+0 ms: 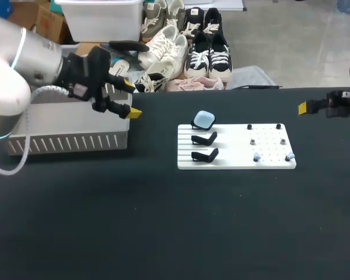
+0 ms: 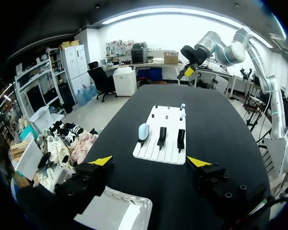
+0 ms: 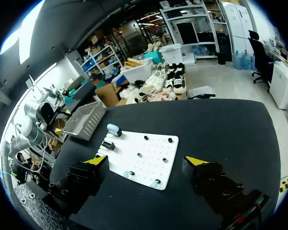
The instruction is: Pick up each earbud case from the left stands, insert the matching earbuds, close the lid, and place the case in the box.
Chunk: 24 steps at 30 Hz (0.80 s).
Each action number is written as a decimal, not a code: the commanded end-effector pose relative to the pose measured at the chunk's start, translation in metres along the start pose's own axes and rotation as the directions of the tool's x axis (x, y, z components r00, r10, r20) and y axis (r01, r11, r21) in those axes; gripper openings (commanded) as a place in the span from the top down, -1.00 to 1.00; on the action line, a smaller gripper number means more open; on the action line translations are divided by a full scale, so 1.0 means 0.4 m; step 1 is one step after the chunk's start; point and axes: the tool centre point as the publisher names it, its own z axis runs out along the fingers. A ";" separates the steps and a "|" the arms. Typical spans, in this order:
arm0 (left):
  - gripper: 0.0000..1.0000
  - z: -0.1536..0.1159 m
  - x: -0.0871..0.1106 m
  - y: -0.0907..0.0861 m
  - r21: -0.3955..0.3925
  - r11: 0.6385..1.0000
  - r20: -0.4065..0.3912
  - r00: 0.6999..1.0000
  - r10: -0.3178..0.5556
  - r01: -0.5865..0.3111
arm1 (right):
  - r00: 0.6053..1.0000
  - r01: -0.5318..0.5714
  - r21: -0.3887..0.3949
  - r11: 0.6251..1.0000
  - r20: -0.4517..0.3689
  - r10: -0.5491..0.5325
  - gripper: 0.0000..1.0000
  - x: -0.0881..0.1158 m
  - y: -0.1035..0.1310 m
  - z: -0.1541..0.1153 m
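Left tool: your left gripper point(image 1: 131, 99) hangs over the pale grey slatted plastic box point(image 1: 70, 140) on the table's left side. Its fingers are spread and nothing is between them.
Right tool: your right gripper point(image 3: 146, 160) sits at the table's right edge, well apart from the board. Its fingers are spread too, and empty.
Case: one light blue rounded earbud case point(image 1: 204, 119) rests on the farthest of the three black stands point(image 1: 204, 139) on the white slotted board point(image 1: 233, 149). You cannot tell from here whether its lid is open.
Other stands: the two nearer ones are bare.
Earbuds: two light blue earbuds point(image 1: 256, 157) sit on the nearest pegs of the board's right half. The dark and grey bits on the other pegs are too small to name.
Done, by judgement: two bare stands suggest two cases are already dealt with. The box's inside is partly hidden under your arm, so you cannot confirm it.
Left to do: the blue set, probably the last. You need to lift the case, seat both earbuds, shut the lid and put the case in the box.
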 end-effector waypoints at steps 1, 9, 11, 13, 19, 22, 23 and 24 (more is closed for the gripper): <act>-1.00 0.000 0.001 0.005 0.007 1.000 0.000 1.000 0.001 -0.001 | 1.000 0.000 0.000 1.000 0.000 0.000 -1.00 0.000 0.000 0.000; -1.00 0.030 -0.001 0.003 0.010 1.000 0.005 1.000 0.026 -0.026 | 1.000 0.000 0.000 1.000 0.000 0.000 -1.00 0.000 0.000 0.000; -1.00 0.047 -0.006 0.003 0.016 0.999 0.020 0.999 0.039 -0.039 | 1.000 0.000 0.000 1.000 0.000 0.000 -1.00 0.000 0.000 0.000; -1.00 0.066 -0.011 0.003 0.016 0.998 0.038 0.998 0.054 -0.055 | 1.000 0.000 0.000 1.000 0.000 0.000 -1.00 0.000 0.000 0.000; -1.00 0.135 -0.026 0.008 0.044 0.998 0.085 0.995 0.047 -0.051 | 1.000 0.000 0.000 1.000 0.000 0.000 -1.00 0.000 0.000 0.000; -1.00 0.164 -0.029 0.011 0.054 0.998 0.109 0.993 0.038 -0.044 | 1.000 0.000 0.000 1.000 0.000 0.000 -1.00 0.000 0.000 0.000; -1.00 0.172 -0.031 0.011 0.056 0.997 0.116 0.992 0.043 -0.049 | 1.000 0.000 0.000 1.000 0.000 0.000 -1.00 0.000 0.000 0.000; -1.00 0.179 -0.034 0.012 0.066 0.996 0.124 0.991 0.050 -0.058 | 1.000 0.000 0.000 1.000 0.000 0.000 -1.00 0.000 0.000 0.000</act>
